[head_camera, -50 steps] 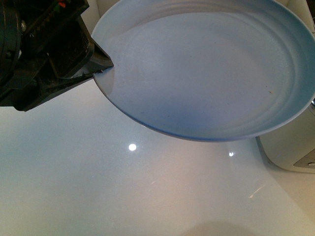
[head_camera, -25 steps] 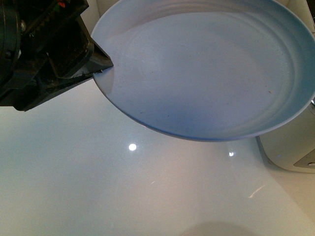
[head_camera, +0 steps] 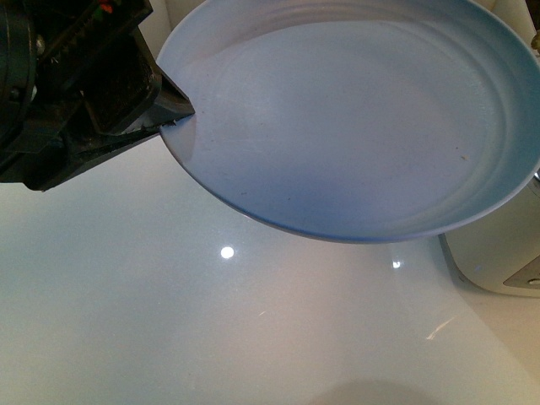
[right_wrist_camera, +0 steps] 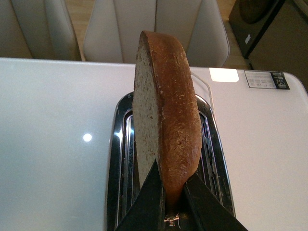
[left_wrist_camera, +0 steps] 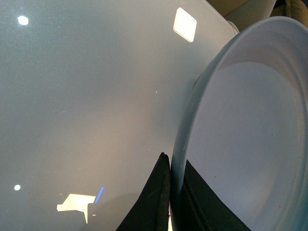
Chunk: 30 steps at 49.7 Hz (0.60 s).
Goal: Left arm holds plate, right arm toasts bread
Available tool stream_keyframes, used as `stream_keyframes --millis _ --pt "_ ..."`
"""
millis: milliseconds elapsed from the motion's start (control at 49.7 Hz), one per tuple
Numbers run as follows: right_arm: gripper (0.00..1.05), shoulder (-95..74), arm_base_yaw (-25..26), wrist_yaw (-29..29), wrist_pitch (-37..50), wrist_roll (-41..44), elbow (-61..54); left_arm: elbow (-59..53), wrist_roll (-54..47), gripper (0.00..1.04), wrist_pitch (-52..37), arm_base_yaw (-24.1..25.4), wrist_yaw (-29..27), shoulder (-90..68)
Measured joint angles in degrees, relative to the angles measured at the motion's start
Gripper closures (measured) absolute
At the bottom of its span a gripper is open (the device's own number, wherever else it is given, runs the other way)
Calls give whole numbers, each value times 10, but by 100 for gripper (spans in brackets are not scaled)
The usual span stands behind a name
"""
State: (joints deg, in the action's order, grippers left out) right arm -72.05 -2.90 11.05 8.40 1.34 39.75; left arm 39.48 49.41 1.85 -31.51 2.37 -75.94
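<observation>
My left gripper (head_camera: 173, 114) is shut on the rim of the pale blue-grey plate (head_camera: 354, 126) and holds it tilted above the white table, close to the front camera. The plate is empty. In the left wrist view the black fingers (left_wrist_camera: 154, 197) pinch the plate's rim (left_wrist_camera: 192, 110). My right gripper (right_wrist_camera: 172, 192) is shut on the bread (right_wrist_camera: 166, 110), a light brown slice with a darker crust, held upright on edge above the slots of the toaster (right_wrist_camera: 120, 159). The right gripper is out of the front view.
The white glossy table (head_camera: 211, 321) fills the lower front view. A corner of the white toaster (head_camera: 498, 253) shows at the right, partly under the plate. Pale chairs (right_wrist_camera: 159, 24) stand behind the table's far edge.
</observation>
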Motion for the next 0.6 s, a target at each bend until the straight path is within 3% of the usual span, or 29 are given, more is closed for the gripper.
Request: stream_keyframes --millis 603 --pt "102 -37 -1 10 26 0 -15 0 0 102 0 0 0 0"
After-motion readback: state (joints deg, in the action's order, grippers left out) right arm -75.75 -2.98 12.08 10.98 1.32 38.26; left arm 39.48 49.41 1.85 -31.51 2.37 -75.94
